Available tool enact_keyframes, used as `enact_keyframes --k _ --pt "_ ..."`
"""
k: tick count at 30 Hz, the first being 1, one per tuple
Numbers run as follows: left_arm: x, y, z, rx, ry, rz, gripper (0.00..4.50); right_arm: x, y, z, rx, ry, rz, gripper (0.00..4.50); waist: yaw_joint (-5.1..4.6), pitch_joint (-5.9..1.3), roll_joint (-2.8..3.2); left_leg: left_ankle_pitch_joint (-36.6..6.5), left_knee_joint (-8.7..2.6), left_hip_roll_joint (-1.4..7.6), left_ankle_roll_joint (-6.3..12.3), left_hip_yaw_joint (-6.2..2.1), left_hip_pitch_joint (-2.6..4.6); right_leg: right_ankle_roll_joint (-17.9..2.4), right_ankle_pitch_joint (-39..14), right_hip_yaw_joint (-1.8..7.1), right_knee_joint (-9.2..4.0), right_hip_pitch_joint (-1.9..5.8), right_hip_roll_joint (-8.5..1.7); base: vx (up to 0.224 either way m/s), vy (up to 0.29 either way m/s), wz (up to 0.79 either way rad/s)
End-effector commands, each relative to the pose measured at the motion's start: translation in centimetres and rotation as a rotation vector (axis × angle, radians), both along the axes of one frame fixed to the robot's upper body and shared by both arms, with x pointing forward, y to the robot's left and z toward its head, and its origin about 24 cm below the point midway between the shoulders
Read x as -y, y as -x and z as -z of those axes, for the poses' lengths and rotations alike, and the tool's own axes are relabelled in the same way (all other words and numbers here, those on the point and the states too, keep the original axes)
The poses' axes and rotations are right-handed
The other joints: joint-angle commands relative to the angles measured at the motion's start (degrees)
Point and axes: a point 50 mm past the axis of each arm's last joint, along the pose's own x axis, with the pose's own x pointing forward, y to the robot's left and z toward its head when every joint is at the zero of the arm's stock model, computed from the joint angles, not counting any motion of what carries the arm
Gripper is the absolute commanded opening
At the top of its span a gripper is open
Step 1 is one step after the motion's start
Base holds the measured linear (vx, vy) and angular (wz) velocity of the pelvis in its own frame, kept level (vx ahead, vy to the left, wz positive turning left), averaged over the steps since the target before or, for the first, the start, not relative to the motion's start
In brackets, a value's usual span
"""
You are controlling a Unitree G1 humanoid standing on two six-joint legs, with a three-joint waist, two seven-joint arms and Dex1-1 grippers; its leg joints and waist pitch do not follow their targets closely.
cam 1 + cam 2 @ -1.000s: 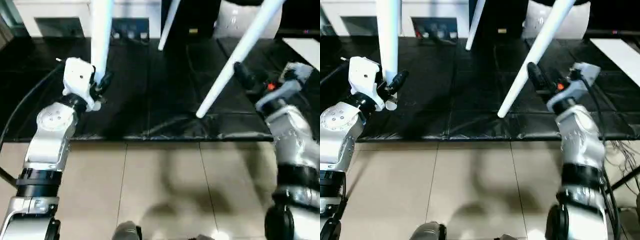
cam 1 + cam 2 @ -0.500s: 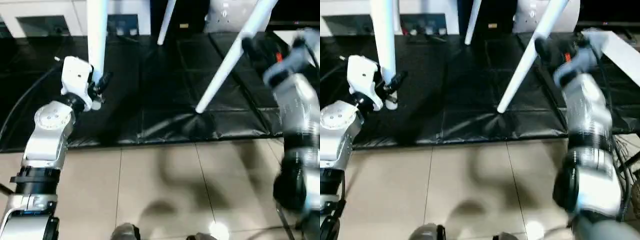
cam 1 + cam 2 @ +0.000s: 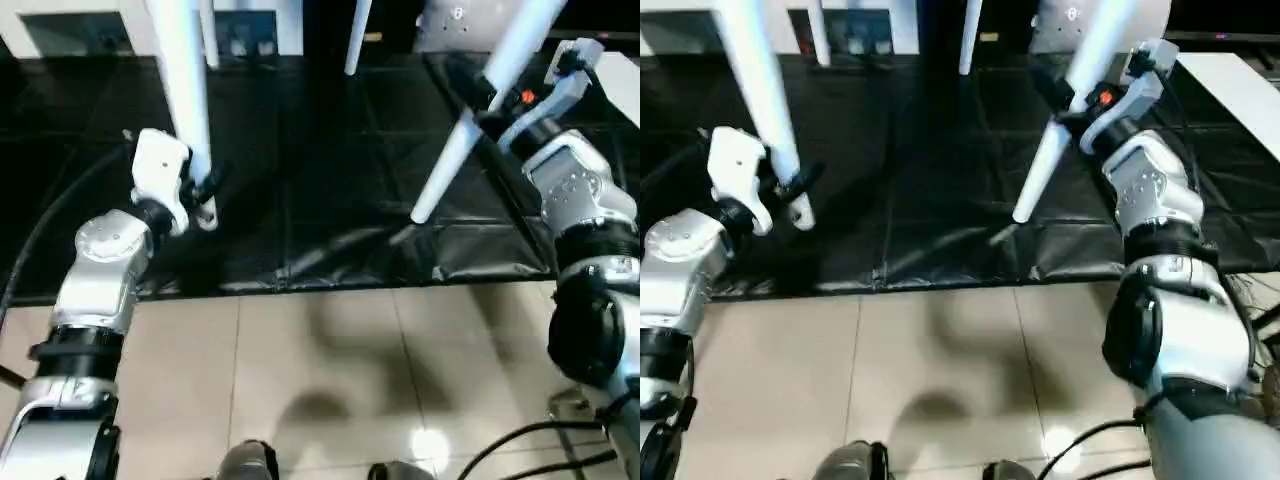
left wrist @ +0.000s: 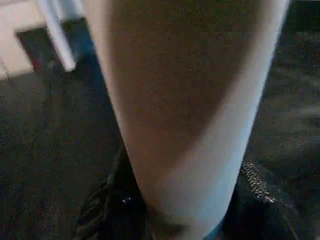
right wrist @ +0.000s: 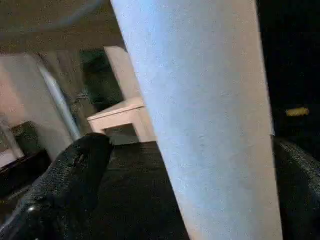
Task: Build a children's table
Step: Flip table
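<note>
The children's table shows as white tube legs coming down from above the picture; its top is out of view. My left gripper is shut on the lower end of the left leg, which hangs just above the black mat. Up close, this leg sits tight between the black fingers. My right gripper is open, its jaws standing on either side of the slanted right leg. In the right wrist view, that leg passes between the fingers with a gap at one side. Two more legs stand further back.
A black mat covers the work table under the legs, with beige floor tiles nearer me. White cabinets line the back wall. A flat white board lies at the far right. Cables trail by my right side.
My right arm has swung up and in, so its open fingers now straddle the right leg instead of lying beside it. The left gripper keeps its hold. The camera has shifted.
</note>
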Motion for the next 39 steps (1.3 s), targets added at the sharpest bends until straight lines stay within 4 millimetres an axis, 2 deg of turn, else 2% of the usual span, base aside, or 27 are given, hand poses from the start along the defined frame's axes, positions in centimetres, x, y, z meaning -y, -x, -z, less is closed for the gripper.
enact_keyframes --k 1,2,7,8,9,10,11,12,15,16,17,18,19,21,22,23,24,25,27,28,29,32,34,35,37,38,39 --pt "0.8 -0.9 -0.4 0.028 -0.180 0.025 1.51 -1.4 0.8 -0.4 0.060 0.043 -0.089 4.50 -0.35 -4.87 0.63 -4.1 -3.10 1.76 5.62 0.09 2.83 -16.8 10.4 1.57 -2.52 2.65 -2.56 0.000 0.000 0.00" --pt "0.6 -1.0 -0.4 0.026 -0.179 0.013 1.51 -1.5 0.9 -0.3 0.059 0.051 -0.090 4.50 -0.31 -4.94 0.83 -4.1 -3.18 1.78 5.28 -0.01 2.88 -16.6 10.5 1.57 -2.43 2.69 -2.59 0.000 0.000 0.00" --pt "-1.0 -1.3 0.3 0.016 -0.184 -0.060 1.51 -1.9 1.8 1.3 0.044 0.089 -0.034 4.50 -0.51 -4.67 0.52 -6.5 -3.69 1.72 3.18 -0.16 2.80 -15.7 7.3 1.71 -2.80 2.94 -2.94 0.000 0.000 0.00" --pt "-1.0 -1.3 0.3 0.017 -0.183 -0.062 1.51 -1.9 1.9 1.4 0.043 0.091 -0.030 4.50 -0.63 -4.69 0.17 -6.5 -3.74 1.78 2.95 -0.10 2.89 -15.6 6.5 1.78 -2.87 2.95 -3.02 0.000 0.000 0.00" --pt "-1.6 -1.2 0.3 0.024 -0.164 -0.080 2.07 -1.9 2.6 2.5 0.037 0.125 0.018 4.50 -0.69 -4.69 0.01 -6.2 -3.85 1.82 2.76 -0.12 2.90 -15.3 5.5 1.79 -3.02 2.95 -3.14 0.000 0.000 0.00" --pt "-1.6 -1.2 0.3 0.024 -0.164 -0.080 2.21 -1.9 2.6 2.5 0.037 0.125 0.019 4.50 -0.75 -4.56 0.11 -6.2 -3.90 1.79 2.67 -0.08 2.92 -14.8 5.2 1.86 -3.17 2.82 -3.05 0.000 0.000 0.00" --pt "-2.1 -0.6 0.1 0.046 -0.118 -0.067 2.21 -1.2 3.7 4.4 0.019 0.188 0.112 4.50 -0.86 -4.90 0.42 -6.5 -4.07 1.99 2.06 -0.35 2.95 -14.0 5.2 1.78 -3.17 3.06 -3.09 0.000 0.000 0.00" --pt "-2.2 -0.2 0.1 0.054 -0.090 -0.056 2.46 -0.9 4.3 5.2 0.001 0.170 0.144 4.50 -1.11 -5.02 0.24 -5.4 -4.11 2.12 1.65 -0.40 2.91 -13.8 7.1 1.81 -2.95 3.19 -3.27 0.000 0.000 0.00" --pt "-2.4 0.5 0.4 0.061 -0.059 -0.044 2.68 -0.5 5.4 6.2 -0.012 0.147 0.184 4.50 -1.37 -5.11 0.13 -6.2 -4.02 1.81 2.06 -0.07 2.88 -15.0 7.6 1.87 -3.05 3.03 -3.00 0.000 0.000 0.00" --pt "-2.7 1.6 0.8 0.082 -0.010 -0.046 2.68 -0.1 6.4 7.2 0.002 0.174 0.215 4.50 -1.09 -5.25 1.26 -7.1 -4.03 1.76 1.73 -0.33 2.75 -15.2 5.7 1.82 -2.90 3.19 -3.18 0.000 0.000 0.00" --pt "-2.7 2.4 0.9 0.102 0.024 -0.047 2.71 0.2 7.0 7.8 0.005 0.172 0.232 4.50 -1.28 -4.85 0.81 -8.6 -4.28 1.99 1.65 -0.15 2.53 -15.0 4.6 1.94 -3.30 3.00 -3.19 0.000 0.000 0.00" --pt "-2.7 2.4 0.9 0.102 0.024 -0.047 2.79 0.2 7.0 7.8 0.005 0.172 0.232 4.50 -1.24 -4.99 0.84 -9.1 -4.29 2.16 1.61 -0.22 2.60 -15.1 4.3 1.96 -3.21 3.10 -3.39 0.000 0.000 0.00" --pt "-2.6 3.4 1.0 0.123 0.051 -0.044 2.97 0.6 7.6 8.3 0.007 0.169 0.248 4.50 -1.25 -5.01 1.30 -10.1 -4.34 2.31 1.62 -0.19 2.77 -15.1 3.5 2.03 -3.34 2.95 -3.40 0.000 0.000 0.00" --pt "-2.5 4.0 1.1 0.137 0.065 -0.042 3.06 0.8 8.1 8.6 0.006 0.166 0.259 4.50 -1.38 -4.76 1.41 -11.8 -4.45 2.12 1.43 -0.10 2.77 -14.8 0.8 2.09 -3.72 2.81 -3.11 0.000 0.000 0.00" --pt "-2.4 6.0 1.4 0.184 0.128 -0.090 3.11 1.4 9.7 9.2 0.017 0.216 0.281 4.50 -1.14 -4.84 1.84 -13.0 -4.58 2.35 0.94 -0.22 2.91 -14.5 -0.6 2.09 -3.77 2.75 -3.13 0.000 0.000 0.00" --pt "-2.4 6.8 1.5 0.197 0.154 -0.113 3.25 1.6 10.3 9.3 0.019 0.224 0.292 4.50 -1.12 -4.41 1.42 -14.4 -4.92 2.64 0.97 -0.20 2.66 -13.8 -1.4 2.16 -4.25 2.66 -3.15 0.000 0.000 0.00" --pt "-2.4 7.3 1.7 0.201 0.174 -0.125 3.36 1.7 10.6 9.4 0.017 0.219 0.300 4.50 -1.11 -4.50 1.44 -15.1 -4.92 2.61 0.94 -0.21 2.82 -13.6 -2.2 2.14 -4.25 2.69 -3.06 0.000 0.000 0.00" --pt "-2.4 9.1 2.3 0.204 0.251 -0.172 3.36 1.9 12.0 9.6 0.002 0.190 0.327 4.50 -0.97 -4.73 1.65 -15.7 -4.91 2.46 0.67 -0.21 2.83 -13.1 -3.8 2.19 -4.36 2.82 -3.03 0.000 0.000 0.00" --pt "-2.4 10.0 2.6 0.198 0.285 -0.192 3.54 1.9 12.6 9.7 -0.007 0.177 0.340 4.50 -1.00 -4.19 1.59 -18.5 -5.33 2.49 0.38 -0.20 2.68 -11.9 -8.1 2.25 -4.99 2.52 -2.91 0.000 0.000 0.00" --pt "-1.1 12.1 4.4 0.099 0.314 -0.185 3.61 1.0 14.1 10.8 -0.064 0.167 0.317 4.50 -0.90 -4.25 1.75 -20.7 -5.48 2.51 -0.28 -0.30 2.88 -10.6 -12.4 2.34 -5.36 2.44 -3.00 0.000 0.000 0.00" --pt "-0.5 12.8 5.2 0.050 0.314 -0.174 3.68 0.6 14.6 11.4 -0.094 0.164 0.302 4.50 -0.94 -3.72 1.58 -22.7 -5.84 2.40 -0.49 -0.34 2.81 -8.8 -16.7 2.41 -6.01 2.14 -2.92 0.000 0.000 0.00" --pt "0.9 14.2 7.2 -0.074 0.322 -0.154 3.74 -0.5 15.6 13.3 -0.186 0.164 0.275 4.50 -0.93 -3.54 1.58 -26.4 -6.02 2.09 -2.46 -0.66 3.39 -5.0 -26.5 2.84 -7.20 1.50 -3.12 0.000 0.000 0.00" --pt "1.7 15.1 9.2 -0.182 0.312 -0.151 3.74 -1.6 16.3 15.2 -0.269 0.156 0.241 4.50 -0.80 -3.51 1.35 -26.0 -6.22 2.06 -2.94 -0.90 3.32 -3.4 -28.4 2.79 -7.56 1.44 -3.20 0.000 0.000 0.00" --pt "2.2 15.9 10.7 -0.257 0.305 -0.152 3.74 -2.6 17.0 16.5 -0.330 0.147 0.207 4.50 -0.79 -3.28 1.63 -25.9 -6.38 2.09 -2.95 -0.90 3.41 -2.7 -28.4 2.85 -7.89 1.19 -3.23 0.000 0.000 0.00" --pt "2.4 16.6 12.1 -0.336 0.284 -0.152 3.74 -3.4 17.6 18.0 -0.391 0.159 0.173 4.50 -1.04 -3.04 1.27 -27.0 -6.59 1.96 -3.10 -1.05 3.14 -1.7 -30.1 2.83 -8.12 1.15 -3.20 0.000 0.000 0.00" --pt "2.7 17.7 14.2 -0.464 0.240 -0.150 3.74 -4.1 18.2 20.0 -0.481 0.162 0.145 4.50 -1.14 -3.29 0.92 -27.4 -6.52 1.87 -3.32 -1.17 3.22 -1.1 -31.5 2.82 -8.11 1.19 -3.30 0.000 0.000 0.00" --pt "2.7 17.7 14.2 -0.464 0.240 -0.150 3.74 -4.1 18.2 20.0 -0.481 0.162 0.145 4.50 -1.11 -3.35 1.20 -27.2 -6.53 1.82 -3.31 -1.28 3.28 -0.9 -31.5 2.86 -8.06 1.12 -3.33 0.000 0.000 0.00"
